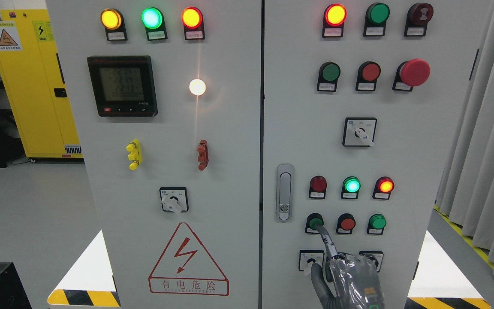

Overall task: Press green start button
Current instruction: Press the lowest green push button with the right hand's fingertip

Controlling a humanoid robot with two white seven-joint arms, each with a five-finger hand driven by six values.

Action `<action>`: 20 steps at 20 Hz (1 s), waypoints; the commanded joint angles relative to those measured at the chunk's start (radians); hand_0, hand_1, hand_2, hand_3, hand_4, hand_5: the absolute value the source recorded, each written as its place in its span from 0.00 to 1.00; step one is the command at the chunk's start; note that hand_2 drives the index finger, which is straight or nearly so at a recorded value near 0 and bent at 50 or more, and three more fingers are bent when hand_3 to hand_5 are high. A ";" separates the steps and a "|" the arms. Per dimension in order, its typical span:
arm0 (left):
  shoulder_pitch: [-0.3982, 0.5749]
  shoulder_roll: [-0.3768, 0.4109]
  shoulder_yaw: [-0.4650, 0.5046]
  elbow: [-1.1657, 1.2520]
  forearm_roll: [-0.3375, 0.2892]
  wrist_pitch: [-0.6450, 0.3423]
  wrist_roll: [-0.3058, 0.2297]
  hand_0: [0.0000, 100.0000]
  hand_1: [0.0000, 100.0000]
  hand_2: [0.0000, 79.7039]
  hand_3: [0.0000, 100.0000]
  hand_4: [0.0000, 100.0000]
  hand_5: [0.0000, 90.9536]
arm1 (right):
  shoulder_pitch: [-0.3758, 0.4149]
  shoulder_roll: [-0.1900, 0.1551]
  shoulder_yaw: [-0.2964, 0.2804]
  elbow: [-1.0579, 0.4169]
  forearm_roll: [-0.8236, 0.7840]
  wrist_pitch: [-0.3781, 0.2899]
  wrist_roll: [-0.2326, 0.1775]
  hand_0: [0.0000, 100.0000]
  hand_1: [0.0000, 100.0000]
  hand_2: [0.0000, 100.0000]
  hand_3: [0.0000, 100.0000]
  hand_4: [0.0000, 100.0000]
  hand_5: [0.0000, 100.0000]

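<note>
The green start button (315,222) sits at the left end of the lower button row on the right cabinet door (418,171). My right hand (352,279), in a grey glove, comes up from the bottom edge right of the middle. Its index finger (326,240) is stretched out and its tip touches the green button's lower right edge. The other fingers are curled and hold nothing. The thumb points up beside a small rotary switch (311,260). My left arm is out of view.
A red button (347,223) and another green button (377,222) sit right of the start button, with three indicator lamps (351,185) above. A door latch (284,192) is to its left. A red mushroom stop button (414,72) is higher up. Curtains (487,150) hang at right.
</note>
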 commanded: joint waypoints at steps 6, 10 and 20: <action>0.000 0.000 0.000 0.000 0.000 0.001 -0.001 0.12 0.56 0.00 0.00 0.00 0.00 | -0.020 0.001 0.000 0.043 -0.004 0.007 0.008 0.77 0.91 0.00 0.94 0.99 1.00; 0.000 0.000 0.000 0.000 0.000 0.001 -0.001 0.12 0.56 0.00 0.00 0.00 0.00 | -0.017 0.001 0.002 0.038 -0.023 0.008 0.006 0.78 0.91 0.00 0.94 0.99 1.00; 0.000 0.000 0.000 0.000 0.000 0.001 -0.001 0.12 0.56 0.00 0.00 0.00 0.00 | 0.006 0.001 0.003 -0.003 -0.024 0.002 -0.006 0.78 0.91 0.00 0.94 0.99 1.00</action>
